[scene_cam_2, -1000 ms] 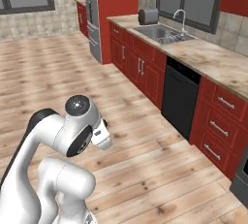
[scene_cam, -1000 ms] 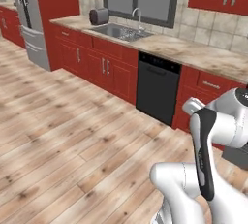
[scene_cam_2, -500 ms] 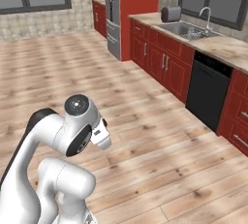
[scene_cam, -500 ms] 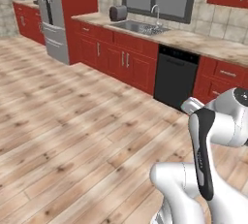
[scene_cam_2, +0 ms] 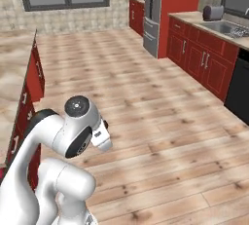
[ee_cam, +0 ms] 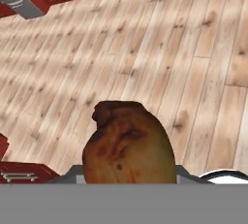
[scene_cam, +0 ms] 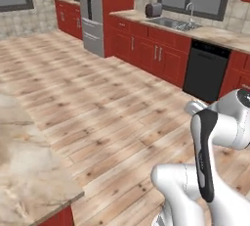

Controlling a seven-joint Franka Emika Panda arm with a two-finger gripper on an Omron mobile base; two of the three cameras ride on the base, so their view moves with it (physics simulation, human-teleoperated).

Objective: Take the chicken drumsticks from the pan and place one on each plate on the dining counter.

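Okay, gripper (ee_cam: 128, 182) clamped on drumstick (ee_cam: 127, 146); you've got the dining counter (scene_cam: 29, 181) off its left, plates unseen.

Open wooden floor (scene_cam: 97, 102) offers free passage ahead. The dining counter (scene_cam: 24, 171) bounds the left; red cabinets (scene_cam: 146, 54) and a black dishwasher (scene_cam: 205, 71) bound the right.

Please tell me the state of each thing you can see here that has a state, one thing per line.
chicken drumstick: held in the pincer, lifted above the wooden floor.
pincer: shut on the chicken drumstick.
fridge: doors closed.
dishwasher: door closed.
red cabinets: doors closed.
tap: no water visible.
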